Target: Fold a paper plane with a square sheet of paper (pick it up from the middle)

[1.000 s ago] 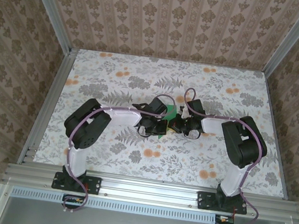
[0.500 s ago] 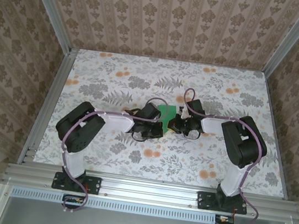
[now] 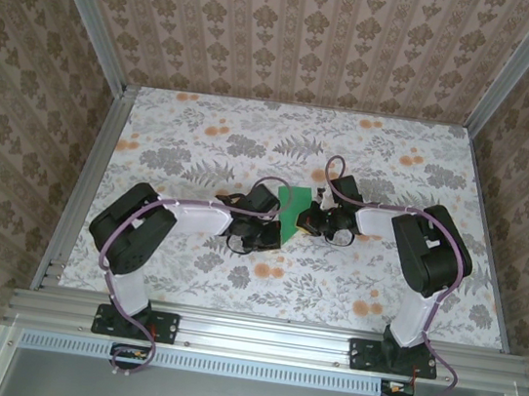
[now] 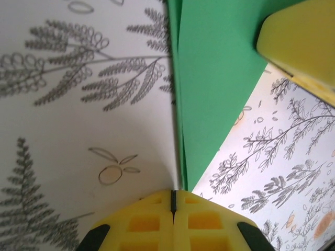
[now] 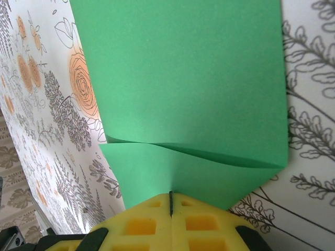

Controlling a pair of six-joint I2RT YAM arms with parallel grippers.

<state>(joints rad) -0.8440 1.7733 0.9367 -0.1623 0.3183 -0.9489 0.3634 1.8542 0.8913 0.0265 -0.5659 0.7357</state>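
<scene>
The square sheet of paper (image 3: 293, 208) is bright green and lies folded on the table's middle, held between both grippers. It has the look of a doubled sheet, not a slim dart. My left gripper (image 3: 277, 222) is shut on its lower left corner. In the left wrist view the sheet (image 4: 214, 78) runs edge-on into the left gripper (image 4: 172, 194). My right gripper (image 3: 308, 220) is shut on the opposite edge. In the right wrist view the sheet (image 5: 183, 78) shows a curved fold above the right gripper (image 5: 171, 196). The right gripper's yellow pad (image 4: 303, 42) touches the paper.
The floral tabletop (image 3: 204, 140) spreads around the arms, bounded by aluminium rails (image 3: 84, 183) and patterned walls. Both arms reach inward and nearly meet at the middle. Purple cables loop over each arm.
The left arm has drawn back toward the left, pulling its gripper away from the right one. More of the green sheet shows between the two grippers.
</scene>
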